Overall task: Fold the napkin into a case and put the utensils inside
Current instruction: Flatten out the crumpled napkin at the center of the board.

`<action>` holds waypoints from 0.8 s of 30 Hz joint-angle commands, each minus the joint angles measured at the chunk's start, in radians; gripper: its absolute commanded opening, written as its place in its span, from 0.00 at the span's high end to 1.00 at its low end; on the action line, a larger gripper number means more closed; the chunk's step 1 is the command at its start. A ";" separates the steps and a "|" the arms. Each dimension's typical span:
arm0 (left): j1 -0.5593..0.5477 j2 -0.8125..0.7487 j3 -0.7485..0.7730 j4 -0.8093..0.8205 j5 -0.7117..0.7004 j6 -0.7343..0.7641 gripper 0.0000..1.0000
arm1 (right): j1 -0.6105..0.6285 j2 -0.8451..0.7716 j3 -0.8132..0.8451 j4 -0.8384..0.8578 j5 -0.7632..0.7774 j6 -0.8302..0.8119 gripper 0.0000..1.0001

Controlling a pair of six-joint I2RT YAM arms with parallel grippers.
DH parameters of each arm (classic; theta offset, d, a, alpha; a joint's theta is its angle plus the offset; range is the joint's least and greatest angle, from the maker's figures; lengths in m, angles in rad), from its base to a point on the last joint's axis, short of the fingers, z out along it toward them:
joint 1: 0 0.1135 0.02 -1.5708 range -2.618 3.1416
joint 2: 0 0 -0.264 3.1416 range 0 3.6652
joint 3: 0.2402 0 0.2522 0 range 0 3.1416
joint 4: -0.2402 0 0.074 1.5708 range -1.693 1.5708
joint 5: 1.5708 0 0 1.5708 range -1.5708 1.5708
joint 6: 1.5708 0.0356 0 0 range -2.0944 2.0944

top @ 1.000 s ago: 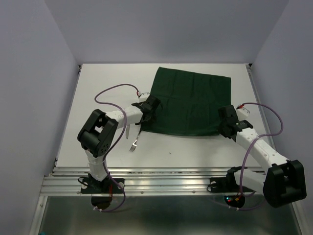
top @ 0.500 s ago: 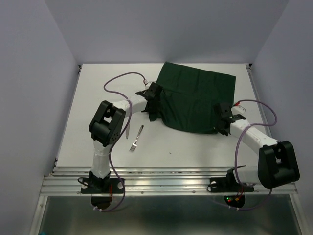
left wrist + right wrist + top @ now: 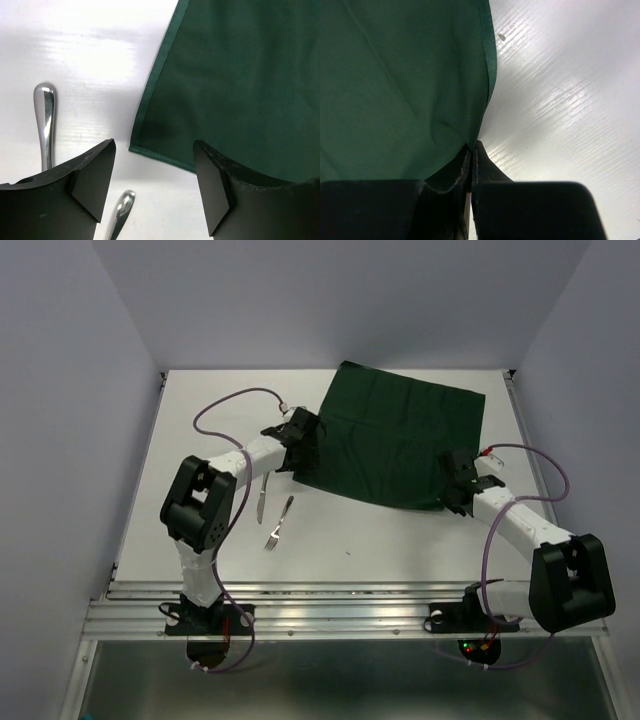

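Note:
The dark green napkin [image 3: 400,440] lies spread flat on the white table [image 3: 400,540], turned a little. My left gripper [image 3: 303,448] stands open over its near-left corner with nothing held. In the left wrist view that napkin [image 3: 240,85] corner lies on the table between the open gripper [image 3: 153,167] jaws. My right gripper [image 3: 456,492] is shut on the near-right corner; the napkin [image 3: 395,85] runs into the shut gripper [image 3: 474,147]. The knife [image 3: 260,498] and fork [image 3: 278,523] lie side by side left of the cloth. Knife [image 3: 45,120] and fork [image 3: 122,210] handles show by the left finger.
Grey walls close in the table on the left, back and right. A ribbed metal rail [image 3: 350,605] runs along the near edge by the arm bases. Purple cables [image 3: 235,405] loop over both arms.
The napkin has slid toward the far right and turned, and now lies flat. My left gripper has drawn back to the corner's edge. The right gripper moved along with its corner.

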 commanded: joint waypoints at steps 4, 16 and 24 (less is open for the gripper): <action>-0.006 -0.049 -0.084 -0.005 0.005 -0.054 0.24 | -0.008 -0.021 -0.007 0.019 0.007 0.017 0.99; -0.006 0.083 -0.008 0.029 0.019 -0.071 0.27 | -0.008 -0.055 -0.019 0.019 0.001 0.012 0.99; -0.006 0.134 0.018 0.024 0.022 -0.077 0.44 | -0.008 -0.065 -0.030 0.019 0.003 0.013 0.99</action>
